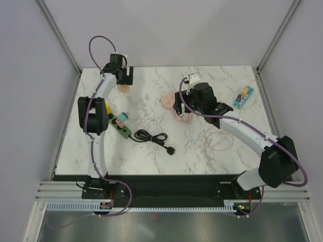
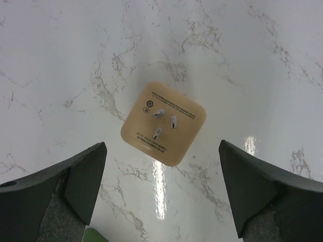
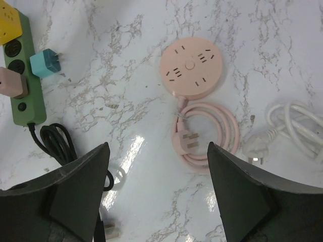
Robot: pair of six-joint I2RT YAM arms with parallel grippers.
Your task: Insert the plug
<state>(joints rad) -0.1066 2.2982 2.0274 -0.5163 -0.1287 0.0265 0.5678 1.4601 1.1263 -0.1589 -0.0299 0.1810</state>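
Observation:
A tan plug adapter [image 2: 163, 123] lies on the marble with its three prongs up; it also shows in the top view [image 1: 122, 88] at the left. My left gripper [image 2: 161, 146] hangs open just above it, empty, also seen from the top [image 1: 125, 77]. A green power strip [image 1: 121, 127] with teal [image 3: 45, 63], pink and yellow adapters lies at the left. My right gripper [image 3: 158, 146] is open and empty above a pink plug [image 3: 187, 142] and its coiled cord, below the round pink socket [image 3: 191, 67]. From the top the right gripper [image 1: 182, 107] is at mid-table.
The green strip's black cord [image 1: 151, 136] ends in a black plug [image 1: 172, 149] at mid-table. A white plug [image 3: 255, 148] and cable lie right of the pink cord. A teal and yellow block [image 1: 243, 97] sits at the far right. A thin pink loop [image 1: 219, 138] lies by the right arm.

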